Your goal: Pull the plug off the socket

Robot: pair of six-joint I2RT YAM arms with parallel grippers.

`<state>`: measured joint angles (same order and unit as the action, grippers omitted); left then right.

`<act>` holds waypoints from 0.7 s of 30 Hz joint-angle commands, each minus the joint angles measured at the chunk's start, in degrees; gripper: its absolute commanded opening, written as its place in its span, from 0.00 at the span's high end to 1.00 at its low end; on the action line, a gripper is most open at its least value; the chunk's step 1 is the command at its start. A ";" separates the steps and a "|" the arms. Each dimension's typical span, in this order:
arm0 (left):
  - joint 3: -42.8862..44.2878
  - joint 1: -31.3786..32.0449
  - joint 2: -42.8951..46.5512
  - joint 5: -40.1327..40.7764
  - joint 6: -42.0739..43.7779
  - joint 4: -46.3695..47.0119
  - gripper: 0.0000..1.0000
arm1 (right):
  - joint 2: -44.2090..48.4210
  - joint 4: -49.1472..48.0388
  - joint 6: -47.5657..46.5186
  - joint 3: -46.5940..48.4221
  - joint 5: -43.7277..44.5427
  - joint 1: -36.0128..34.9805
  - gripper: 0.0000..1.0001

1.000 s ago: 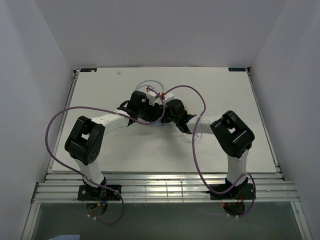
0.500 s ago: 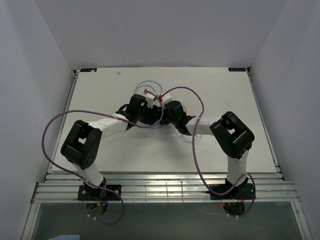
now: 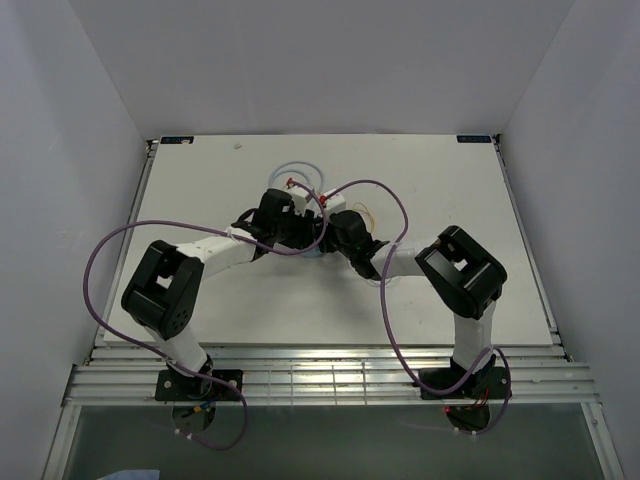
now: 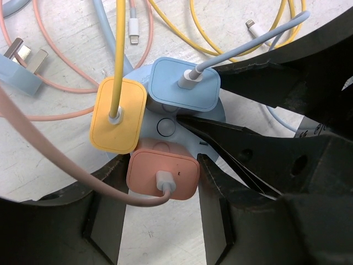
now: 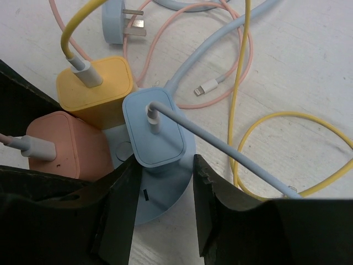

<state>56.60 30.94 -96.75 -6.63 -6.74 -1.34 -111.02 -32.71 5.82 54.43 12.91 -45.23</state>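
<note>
The light-blue socket (image 4: pixel 160 126) lies on the table with three plugs standing in it: yellow (image 4: pixel 117 115), blue (image 4: pixel 185 83) and salmon (image 4: pixel 162 174). My left gripper (image 4: pixel 162 165) is shut on the salmon plug, one finger against each side. My right gripper (image 5: pixel 164 165) straddles the foot of the blue plug (image 5: pixel 157 130) above the socket (image 5: pixel 165 193). Its left finger touches the plug and a narrow gap remains at the right finger. In the top view both grippers (image 3: pixel 300 225) (image 3: pixel 338 228) meet over the socket and hide it.
Loose yellow (image 5: pixel 287 118), pink (image 5: pixel 165 41) and pale-blue cables curl on the table around the socket. A detached light-blue three-pin plug (image 5: pixel 118 22) and a white cable tip (image 5: pixel 207 87) lie beyond it. The purple arm cables (image 3: pixel 385 300) hang beside both arms.
Both wrists have shifted slightly toward the front. The right arm has shifted slightly left and its jaws have narrowed. The left arm's elbow has swung outward.
</note>
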 commanded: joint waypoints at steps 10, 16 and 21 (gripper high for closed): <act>-6.76 2.02 7.36 -2.25 -2.57 9.25 1.00 | -1.92 24.53 1.55 -5.83 -6.22 -3.99 0.75; -7.99 2.02 8.42 -1.98 -2.92 9.08 1.00 | -1.39 24.36 5.42 -6.36 -10.35 -1.53 0.64; -8.35 2.02 8.60 -2.07 -3.28 9.17 1.00 | -0.69 22.95 6.22 -6.71 -12.29 -0.47 0.55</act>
<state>48.47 32.16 -91.92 -6.00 -7.57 5.34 -107.24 -29.71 7.79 52.64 8.40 -45.25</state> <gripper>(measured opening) 0.573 0.450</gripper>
